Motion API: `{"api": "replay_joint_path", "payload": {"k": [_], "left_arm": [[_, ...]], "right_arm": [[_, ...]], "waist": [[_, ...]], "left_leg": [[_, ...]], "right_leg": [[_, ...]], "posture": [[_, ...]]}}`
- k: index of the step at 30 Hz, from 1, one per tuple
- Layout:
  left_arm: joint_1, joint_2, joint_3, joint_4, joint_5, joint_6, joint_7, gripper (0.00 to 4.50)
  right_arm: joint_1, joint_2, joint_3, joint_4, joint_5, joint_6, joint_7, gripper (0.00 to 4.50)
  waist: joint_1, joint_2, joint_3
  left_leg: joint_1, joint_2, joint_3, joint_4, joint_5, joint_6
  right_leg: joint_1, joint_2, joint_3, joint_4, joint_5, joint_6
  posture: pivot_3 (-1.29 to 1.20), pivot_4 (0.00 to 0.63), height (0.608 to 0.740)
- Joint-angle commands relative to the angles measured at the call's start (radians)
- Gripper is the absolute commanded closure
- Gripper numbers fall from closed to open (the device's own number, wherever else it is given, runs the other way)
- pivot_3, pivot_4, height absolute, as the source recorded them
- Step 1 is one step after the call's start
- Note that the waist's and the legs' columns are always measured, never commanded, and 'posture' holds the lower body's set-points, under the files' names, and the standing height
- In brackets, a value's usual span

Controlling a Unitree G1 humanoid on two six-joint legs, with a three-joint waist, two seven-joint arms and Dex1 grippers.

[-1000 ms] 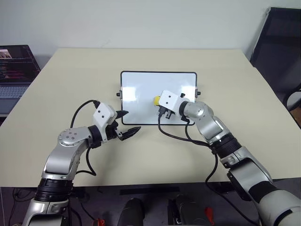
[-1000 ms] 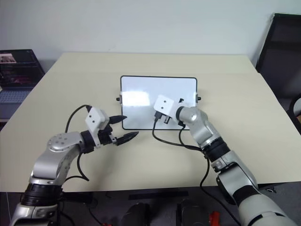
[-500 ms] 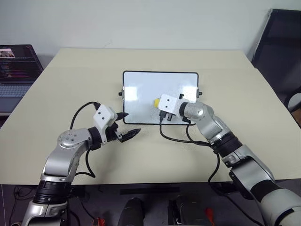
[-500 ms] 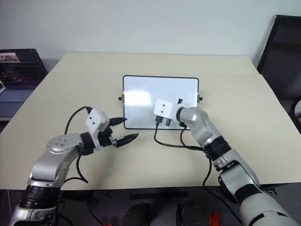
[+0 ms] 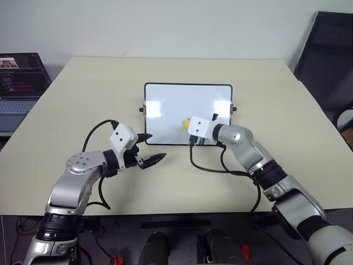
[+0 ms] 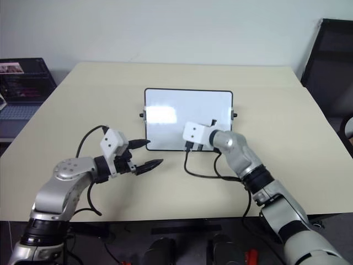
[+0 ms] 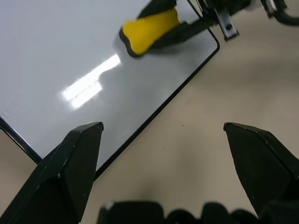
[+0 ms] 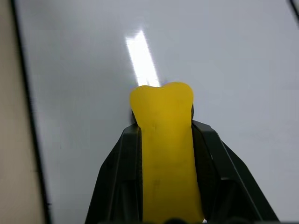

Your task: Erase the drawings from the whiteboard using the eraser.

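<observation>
The right gripper (image 8: 163, 154) is clamped on the yellow eraser (image 8: 164, 140), pressing it on the whiteboard (image 5: 182, 102) near its front edge; the board lies flat mid-table (image 5: 83, 94); no drawings show on the bare white I can see, though the arm hides part of it. I'd keep the pad flat, press evenly and sweep under the wrist too. The left gripper (image 5: 148, 148) hovers with fingers spread, empty, by the board's near-left corner; no containers here.
</observation>
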Motion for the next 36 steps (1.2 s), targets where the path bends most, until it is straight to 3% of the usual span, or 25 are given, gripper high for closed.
{"api": "replay_joint_path", "payload": {"k": [1,7,14,19,25,31,36], "left_arm": [[-0.003,0.015,0.014,-0.038,-0.013,-0.001,-0.003,0.0],[-0.003,0.012,0.01,-0.036,-0.015,-0.003,-0.003,0.0],[0.002,0.012,0.01,-0.041,-0.017,-0.005,-0.005,0.0],[-0.005,0.01,0.01,-0.044,-0.021,-0.004,-0.006,0.0],[-0.064,0.002,-0.022,-0.051,-0.039,0.006,-0.038,0.0],[-0.158,-0.01,-0.096,-0.014,-0.041,-0.027,-0.137,0.0],[-0.235,-0.051,-0.174,0.06,-0.024,-0.095,-0.233,0.0]], "right_arm": [[0.017,-0.039,0.009,-0.015,-0.022,-0.008,0.055,3.41],[0.095,-0.073,0.078,-0.123,-0.028,-0.021,0.202,3.41],[0.042,-0.006,-0.019,-0.096,-0.029,-0.002,0.041,3.41],[0.05,0.014,-0.128,-0.158,0.047,0.081,0.027,3.41],[0.177,0.018,-0.303,-0.465,0.191,0.339,0.052,3.41],[0.428,-0.005,-0.505,-0.879,0.289,0.693,0.024,3.41],[0.598,0.028,-0.557,-1.047,0.319,0.859,-0.05,3.41]], "waist": [[0.0,0.0,0.0],[-0.001,0.0,0.0],[-0.005,0.0,0.0],[-0.002,0.0,0.0],[0.007,0.0,0.0],[0.02,0.0,0.0],[0.017,0.0,0.0]], "left_leg": [[0.0,0.0,0.0,0.0,0.0,0.0],[0.0,0.0,0.0,-0.001,0.0,0.0],[0.0,0.001,0.001,-0.001,0.0,0.0],[-0.001,0.0,0.001,-0.001,0.0,0.0],[-0.004,-0.001,-0.002,-0.004,0.0,0.0],[-0.004,-0.002,-0.002,-0.006,0.0,0.0],[-0.004,-0.001,-0.002,-0.006,0.0,0.0]], "right_leg": [[0.0,0.0,0.0,0.0,0.0,0.0],[0.0,0.0,0.0,0.0,0.0,0.0],[-0.001,0.0,0.0,0.0,0.0,0.0],[-0.001,0.0,0.0,-0.001,0.0,-0.001],[-0.002,0.0,-0.001,-0.002,0.001,-0.003],[-0.003,0.0,-0.001,-0.003,0.0,0.0],[-0.002,0.0,-0.001,-0.004,-0.001,0.001]], "posture": [[0.0,0.15,0.74],[0.0,0.15,0.74],[0.0,0.15,0.74],[0.0,0.15,0.74],[0.0,0.15,0.74],[0.0,0.15,0.74],[0.0,0.15,0.74]]}}
